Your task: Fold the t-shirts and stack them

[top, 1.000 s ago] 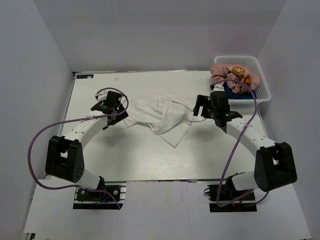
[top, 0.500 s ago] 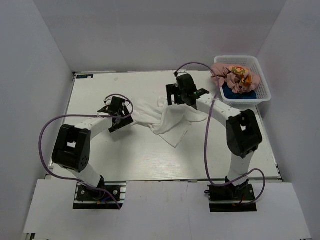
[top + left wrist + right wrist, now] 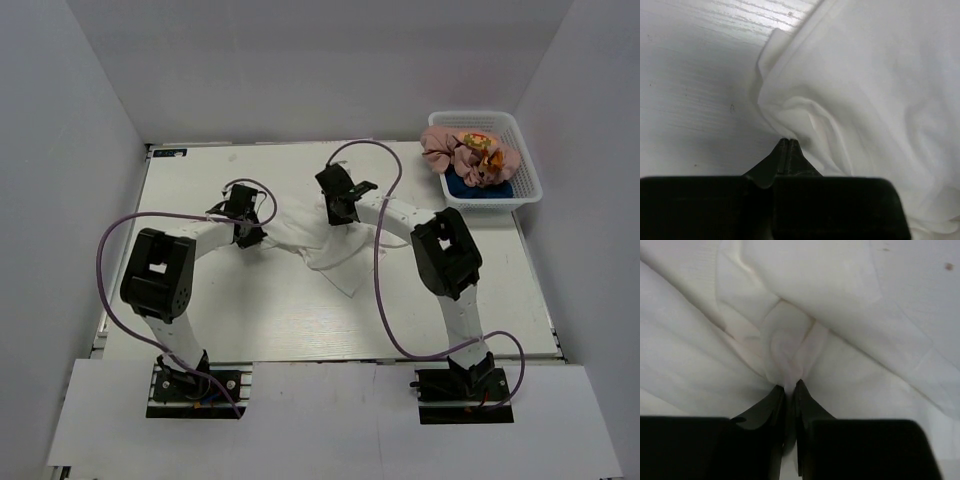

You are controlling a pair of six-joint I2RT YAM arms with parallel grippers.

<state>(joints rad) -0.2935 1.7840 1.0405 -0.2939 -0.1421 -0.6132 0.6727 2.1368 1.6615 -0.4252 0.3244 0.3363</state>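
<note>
**Top external view: both grippers pinched on the white shirt**

The white shirt [image 3: 322, 248] is seen crumpled on the table [image 3: 250, 310], lying between the two grippers; the left gripper [image 3: 253, 236] is set at its left edge and the right gripper [image 3: 340, 216] at its upper edge, with most of the cloth spread below and between them. In the left wrist view the fingers of the left gripper [image 3: 785, 143] are pressed together, with a puckered fold of the white shirt [image 3: 865, 90] caught at their tips; the rest of the cloth is spread ahead and to the right of the tips, and bare table [image 3: 695, 90] is seen to their left. In the right wrist view the right gripper [image 3: 790, 386] is clamped on a gathered tuck of the white shirt [image 3: 785, 342]; cloth fills the view on all sides of the tips. Well off to the right of the right gripper, a basket [image 3: 529, 160] is seen at the table's far corner; the pink shirt [image 3: 455, 150] is bunched inside it, on top of the navy shirt [image 3: 482, 189].
</note>
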